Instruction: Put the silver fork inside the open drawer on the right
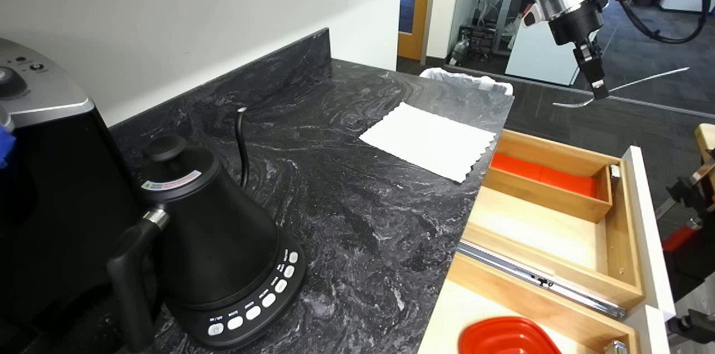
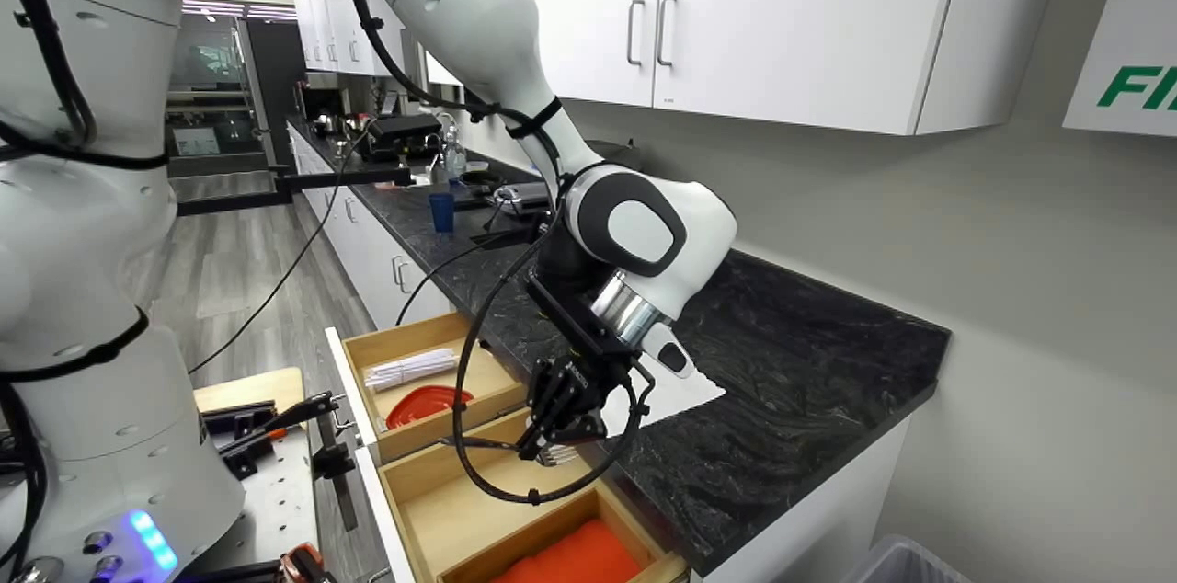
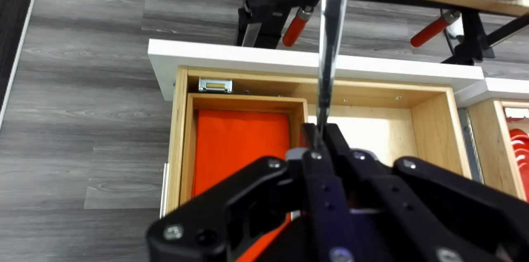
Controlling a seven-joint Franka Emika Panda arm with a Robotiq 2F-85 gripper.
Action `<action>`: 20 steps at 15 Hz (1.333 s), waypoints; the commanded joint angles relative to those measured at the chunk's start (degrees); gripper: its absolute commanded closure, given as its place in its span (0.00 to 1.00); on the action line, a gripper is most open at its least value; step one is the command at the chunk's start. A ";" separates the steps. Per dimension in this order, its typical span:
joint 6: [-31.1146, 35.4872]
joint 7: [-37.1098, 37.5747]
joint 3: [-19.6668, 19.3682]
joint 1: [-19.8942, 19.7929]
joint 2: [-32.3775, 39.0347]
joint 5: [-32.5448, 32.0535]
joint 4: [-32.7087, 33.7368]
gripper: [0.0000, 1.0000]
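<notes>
Holding the silver fork (image 1: 642,81) above the open drawer (image 1: 536,223), with the gripper (image 1: 599,90) pinched nearly closed on it. Fitted with an orange-red lining (image 1: 544,175) in one compartment. Just beside the drawer, adjoined by a second drawer (image 1: 449,317) with a red dish (image 1: 508,338). Behind the drawer, bordered by a counter (image 1: 363,253) with a white napkin (image 1: 433,142) near and a black kettle (image 1: 223,242) well apart.

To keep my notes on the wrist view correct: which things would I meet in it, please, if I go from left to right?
Dark flooring → orange-red lining → silver fork → red clamp handle (the one right of the fork) → red dishware.
</notes>
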 commanded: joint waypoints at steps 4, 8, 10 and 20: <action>9.11 1.55 0.73 0.76 -3.48 2.17 -5.33 0.95; 11.50 1.62 0.76 0.86 -3.53 2.00 -6.06 0.96; 12.01 1.76 0.74 0.89 -3.61 1.99 -6.35 0.96; 13.86 1.98 0.67 0.99 -3.75 1.64 -6.88 0.96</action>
